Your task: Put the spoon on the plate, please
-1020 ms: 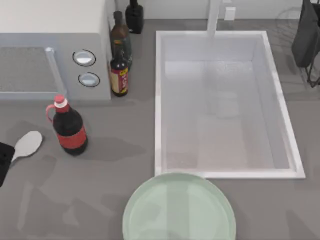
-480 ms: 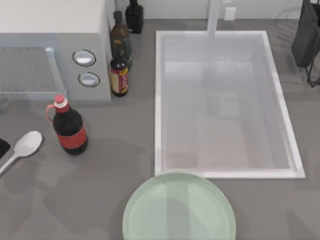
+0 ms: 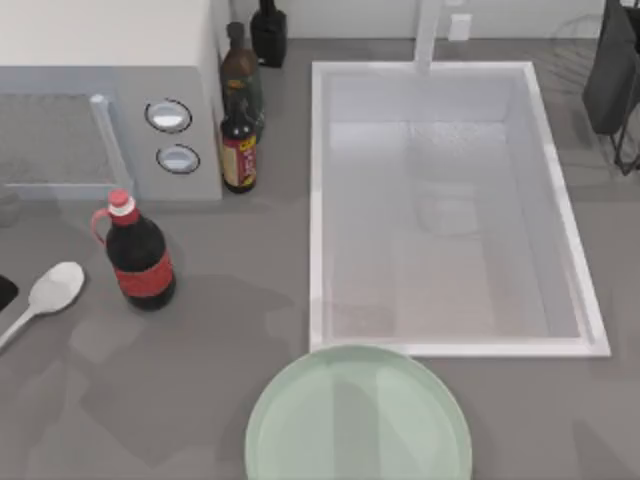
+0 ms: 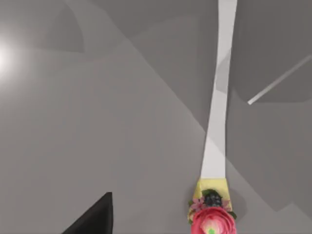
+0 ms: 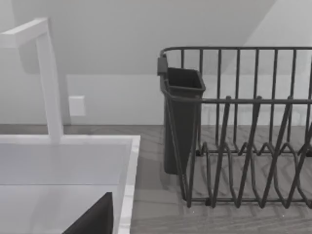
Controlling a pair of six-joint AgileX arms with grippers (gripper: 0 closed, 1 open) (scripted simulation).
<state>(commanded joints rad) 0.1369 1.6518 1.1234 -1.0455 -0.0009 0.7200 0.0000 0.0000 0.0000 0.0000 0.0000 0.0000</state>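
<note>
The left gripper (image 3: 4, 292) sits at the table's far left edge as a dark sliver, just beside the spoon (image 3: 42, 300). Whether it is open or clenched cannot be told, and it does not appear to hold anything. The spoon lies flat on the grey table, its bowl pointing toward the cola bottle (image 3: 138, 262) and its handle slanting down toward the left edge. It looks light, rigid and smooth, so it will likely skid or pivot if nudged. The narrow handle near the bowl seems the surest place to pinch, since the broad bowl would tend to slip out. The plate (image 3: 358, 420) lies bare at the front middle of the table, well apart from the spoon, with the bottle standing off the straight path. The right gripper (image 5: 95, 219) is parked far off by the dish rack (image 5: 243, 136) beyond the sink (image 3: 316, 200); its state cannot be told either.
</note>
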